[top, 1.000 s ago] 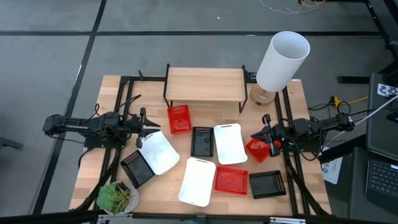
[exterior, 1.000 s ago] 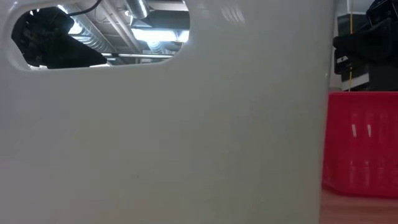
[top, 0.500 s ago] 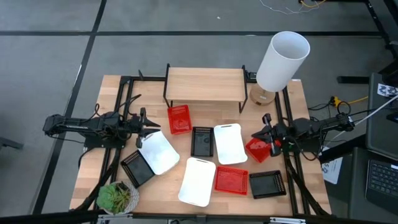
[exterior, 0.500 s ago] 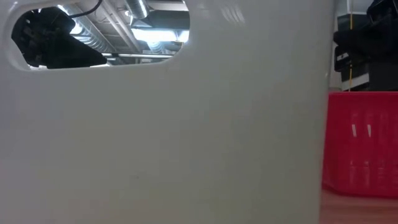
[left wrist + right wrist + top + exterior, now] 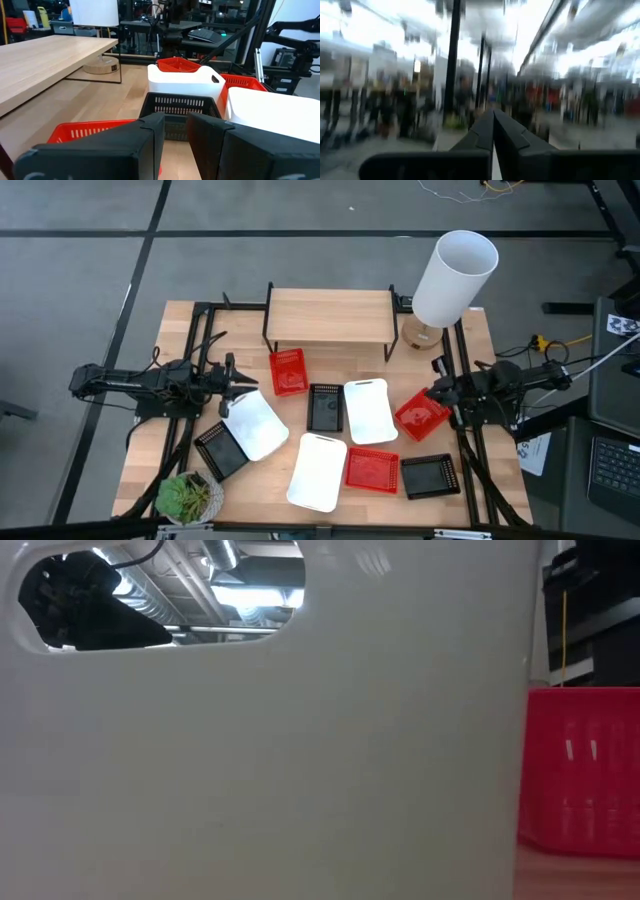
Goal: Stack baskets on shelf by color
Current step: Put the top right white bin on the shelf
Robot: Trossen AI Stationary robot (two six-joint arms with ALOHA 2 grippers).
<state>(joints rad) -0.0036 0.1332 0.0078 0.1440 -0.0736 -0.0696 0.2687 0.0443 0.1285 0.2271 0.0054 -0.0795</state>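
Observation:
Several small red, black and white baskets lie on the tabletop in front of the shelf (image 5: 330,317), a light-wood plank on black legs with nothing on it. My left gripper (image 5: 243,385) hovers at the table's left, just beyond a white basket (image 5: 255,425), its fingers open by a narrow gap (image 5: 175,135). Ahead of it lie a red basket (image 5: 95,131) and a black basket (image 5: 180,107). My right gripper (image 5: 441,392) is shut (image 5: 493,125) at the table's right edge, beside a red basket (image 5: 420,410) that lies flat and skewed on the wood.
A tall white cylinder (image 5: 455,277) on a round wooden base stands right of the shelf. A potted plant (image 5: 188,498) sits at the near left corner. In the low view a white basket wall (image 5: 270,740) blocks nearly everything; a red basket (image 5: 580,770) shows beside it.
My right gripper has drawn back toward the table's right edge, off the red basket beside it, and its wrist view now points into the room. More of that red basket shows. My left arm has kept still.

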